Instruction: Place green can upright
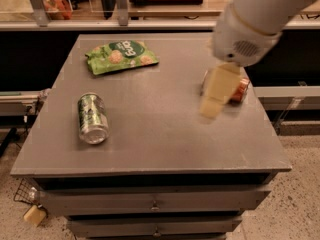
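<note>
At left of table [165, 139], green can [93, 118] lay on its side, well apart from gripper [216, 93] (open/shut: cannot tell) over right part; a side nudge could roll it off.

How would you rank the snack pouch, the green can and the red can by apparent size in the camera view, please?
1. Snack pouch, largest.
2. Green can, lying on its side.
Red can: unranked, since the gripper, hovering above the table on the right, hides most of it.
</note>
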Tool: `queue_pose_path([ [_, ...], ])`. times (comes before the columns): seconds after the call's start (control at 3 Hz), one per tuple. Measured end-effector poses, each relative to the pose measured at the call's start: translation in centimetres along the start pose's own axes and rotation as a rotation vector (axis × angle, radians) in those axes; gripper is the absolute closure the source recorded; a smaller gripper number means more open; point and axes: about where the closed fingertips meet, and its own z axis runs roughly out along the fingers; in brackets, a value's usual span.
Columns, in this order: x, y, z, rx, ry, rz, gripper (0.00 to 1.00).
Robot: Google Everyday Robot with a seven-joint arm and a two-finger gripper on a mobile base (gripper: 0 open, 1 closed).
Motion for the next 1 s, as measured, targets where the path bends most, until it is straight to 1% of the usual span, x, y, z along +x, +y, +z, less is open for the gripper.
queue_pose_path([
  [0.33,-6.0,1.6,3.1,-0.015,-0.025,0.052,0.00],
  [0.67,-7.0,2.0,3.5,-0.015,-0.030,0.146,0.00],
  [1.0,-7.1,2.0,3.8,-0.015,-0.031,0.157,0.00],
])
